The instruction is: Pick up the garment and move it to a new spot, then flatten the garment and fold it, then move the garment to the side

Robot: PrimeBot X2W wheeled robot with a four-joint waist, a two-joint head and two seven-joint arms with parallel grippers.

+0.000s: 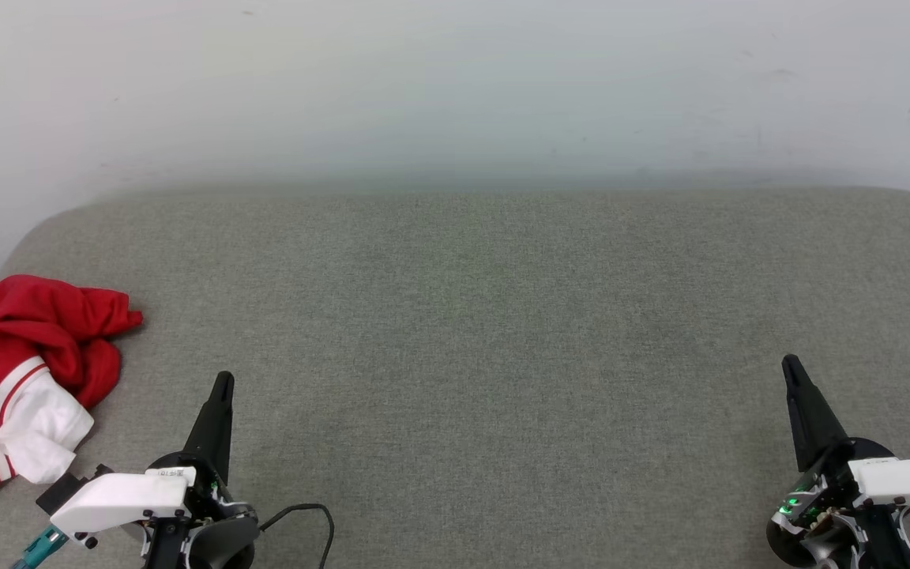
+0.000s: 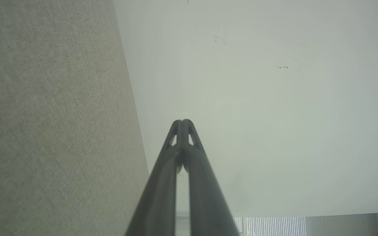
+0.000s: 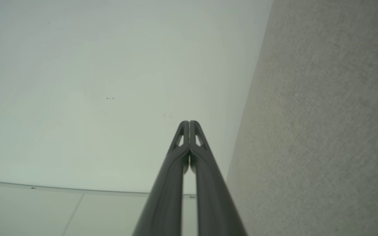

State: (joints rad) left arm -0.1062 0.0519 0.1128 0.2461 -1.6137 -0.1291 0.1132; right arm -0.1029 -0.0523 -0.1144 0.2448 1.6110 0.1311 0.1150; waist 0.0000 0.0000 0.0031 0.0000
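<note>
You are viewing the garment (image 1: 28,371) lying crumpled on the desk (image 1: 455,316), the frame edge cutting it off. Left gripper (image 1: 223,382) and right gripper (image 1: 791,366) are holding jaws closed, empty.

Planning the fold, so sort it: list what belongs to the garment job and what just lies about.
Job: garment, crumpled at far left; left fingers, shut; right fingers, shut; grey padded surface.
Lying about: black cable at bottom left; white wall.

No legible text or markings
</note>
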